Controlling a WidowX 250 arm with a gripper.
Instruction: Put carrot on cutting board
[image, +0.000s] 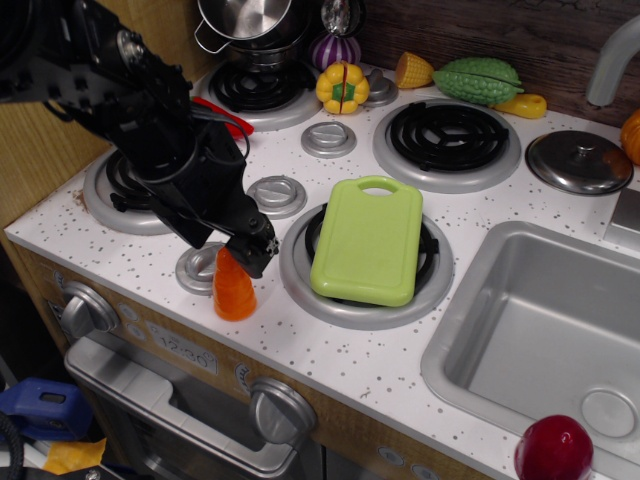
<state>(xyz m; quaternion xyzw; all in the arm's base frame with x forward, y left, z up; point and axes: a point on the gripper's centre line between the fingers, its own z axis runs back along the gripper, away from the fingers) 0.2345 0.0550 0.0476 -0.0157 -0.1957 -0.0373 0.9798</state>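
Observation:
The orange carrot (235, 288) stands upright on the white speckled counter, at the front left, beside a small grey knob disc (195, 268). My black gripper (243, 250) is low over the carrot's tip, which still shows. One finger (258, 250) shows on the carrot's right side and dark gripper body on its left, so the jaws look open around the tip. The carrot still rests on the counter. The lime-green cutting board (368, 240) lies on the front burner (430, 290), just right of the carrot, with its handle hole at the far end.
A red chili (232, 118) lies on the left burner behind the arm. A pot (250, 20), toy vegetables (478, 78) and a yellow pepper (342, 88) line the back. A steel lid (578, 160) and the sink (540, 320) are right. A red ball (553, 450) sits front right.

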